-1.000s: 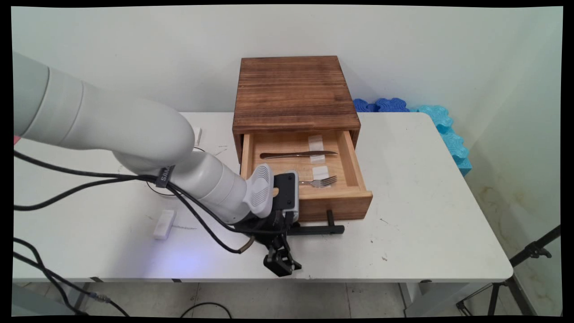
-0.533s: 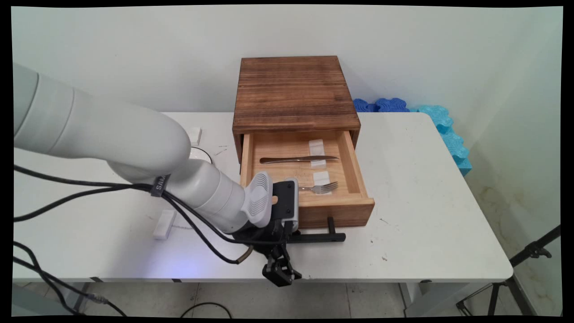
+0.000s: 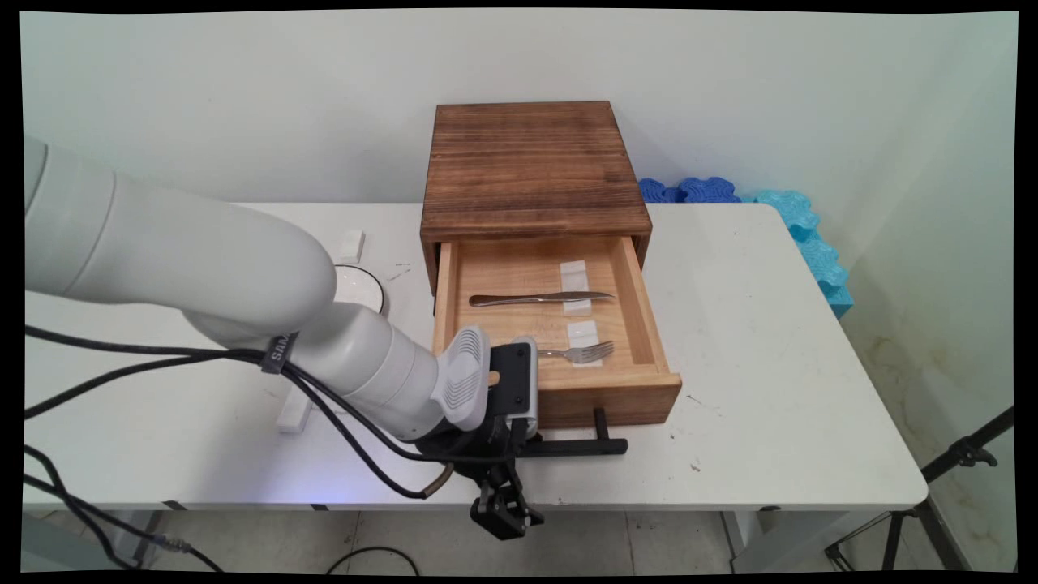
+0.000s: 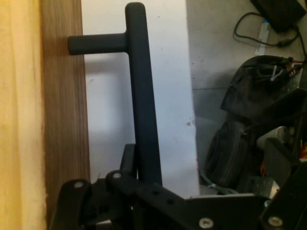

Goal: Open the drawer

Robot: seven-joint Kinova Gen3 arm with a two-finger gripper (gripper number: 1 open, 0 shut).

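As far as the hand view shows it, the gripper (image 4: 144,178) is closed narrowly on the black handle (image 4: 143,96) of the drawer, with the bar running up out of its black linkage (the very tips of the fingers are hidden behind the bar, so the contact itself is judged, not seen). In the main view the gripper (image 3: 521,444) sits at the left part of the handle (image 3: 577,446), just in front of the drawer (image 3: 604,399) and low over the near edge of the tabletop (image 3: 770,389).

The drawer is pulled well out of the dark wooden box (image 3: 531,162), and most of its light wooden floor lies open to the camera. Inside it a knife (image 3: 539,299) lies crosswise toward the back, and a fork (image 3: 580,353) lies nearer to the front; each one rests over a small white pad. Both are apart from the gripper, and nothing else is held.

Left of the box, a white bowl (image 3: 361,285) with a dark rim is partly hidden by the arm. Blue foam pieces (image 3: 799,215) lie at the far right corner.
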